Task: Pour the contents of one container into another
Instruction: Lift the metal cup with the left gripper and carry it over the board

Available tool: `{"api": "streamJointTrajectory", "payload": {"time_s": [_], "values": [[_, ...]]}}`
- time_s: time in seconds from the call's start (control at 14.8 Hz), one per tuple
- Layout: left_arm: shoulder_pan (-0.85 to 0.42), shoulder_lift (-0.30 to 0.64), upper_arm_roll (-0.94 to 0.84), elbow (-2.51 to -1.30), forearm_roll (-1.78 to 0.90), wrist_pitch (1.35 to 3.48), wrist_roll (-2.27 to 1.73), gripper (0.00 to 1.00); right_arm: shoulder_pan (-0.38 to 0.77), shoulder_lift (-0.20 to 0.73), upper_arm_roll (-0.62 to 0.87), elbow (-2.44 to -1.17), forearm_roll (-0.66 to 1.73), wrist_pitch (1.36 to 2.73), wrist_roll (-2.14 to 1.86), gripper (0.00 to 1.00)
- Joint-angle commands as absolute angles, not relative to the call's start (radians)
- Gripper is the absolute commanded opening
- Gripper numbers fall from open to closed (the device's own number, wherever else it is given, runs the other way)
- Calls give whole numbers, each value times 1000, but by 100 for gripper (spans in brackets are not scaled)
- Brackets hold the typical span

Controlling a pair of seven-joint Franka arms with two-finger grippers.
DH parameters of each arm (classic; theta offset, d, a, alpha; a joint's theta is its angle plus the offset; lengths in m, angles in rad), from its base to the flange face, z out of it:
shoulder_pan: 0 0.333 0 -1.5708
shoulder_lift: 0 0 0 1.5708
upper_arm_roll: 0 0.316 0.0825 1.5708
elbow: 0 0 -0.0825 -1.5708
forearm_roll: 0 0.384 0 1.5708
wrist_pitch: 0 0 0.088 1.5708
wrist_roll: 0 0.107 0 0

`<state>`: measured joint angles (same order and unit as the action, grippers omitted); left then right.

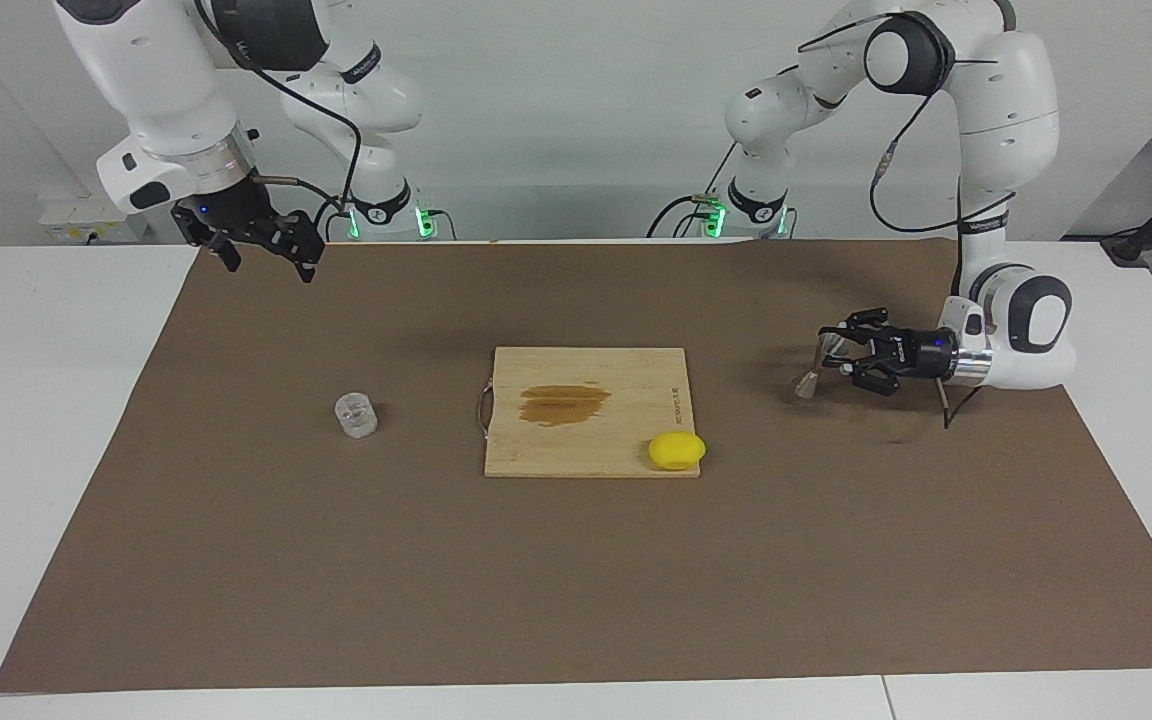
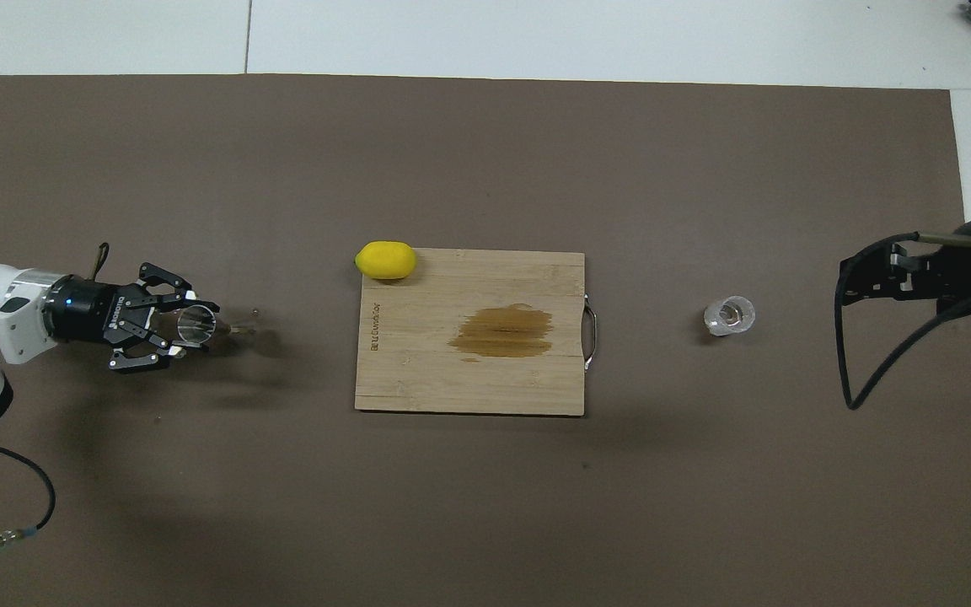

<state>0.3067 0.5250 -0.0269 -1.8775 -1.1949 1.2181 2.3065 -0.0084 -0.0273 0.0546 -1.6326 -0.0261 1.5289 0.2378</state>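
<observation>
The clear glass tumbler (image 1: 356, 415) (image 2: 730, 314) stands on the brown mat toward the right arm's end of the table, with no gripper near it. My left gripper (image 1: 833, 357) (image 2: 189, 326) lies level above the mat toward the left arm's end, shut on the silvery metal jigger (image 1: 805, 384) (image 2: 199, 327). The jigger hangs roughly upright above the mat, its mouth facing up. My right gripper (image 1: 266, 250) (image 2: 871, 280) waits open and empty in the air at the right arm's end.
A wooden cutting board (image 1: 636, 380) (image 2: 418, 371) with a dark wet stain lies mid-table between jigger and tumbler. A yellow lemon (image 1: 677, 450) (image 2: 385, 260) sits at the board's corner farthest from the robots, on the left arm's side.
</observation>
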Motion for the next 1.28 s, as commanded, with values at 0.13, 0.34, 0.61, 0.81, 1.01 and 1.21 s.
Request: {"api": "streamJointTrajectory", "payload": {"time_s": [0.13, 0.34, 0.61, 0.81, 1.01, 1.21], "values": [[174, 453, -11, -1888, -1310, 1235, 2278, 23, -21, -49, 61, -1661, -32, 1548, 219, 100], [121, 401, -11, -1897, -1357, 1284, 2234, 23, -21, -49, 63, -1661, -32, 1548, 219, 100], [11, 374, -12, -1917, -1436, 1365, 2233, 23, -21, -49, 63, -1661, -32, 1548, 219, 100], [-101, 353, -14, -1956, -1517, 1485, 2232, 23, -21, -49, 61, -1661, -32, 1548, 219, 100], [-214, 354, -14, -1957, -1600, 1601, 2230, 23, -21, -49, 63, -1661, -32, 1548, 219, 100], [-284, 356, -14, -1959, -1626, 1710, 2201, 23, -21, -49, 63, -1661, -32, 1548, 219, 100]]}}
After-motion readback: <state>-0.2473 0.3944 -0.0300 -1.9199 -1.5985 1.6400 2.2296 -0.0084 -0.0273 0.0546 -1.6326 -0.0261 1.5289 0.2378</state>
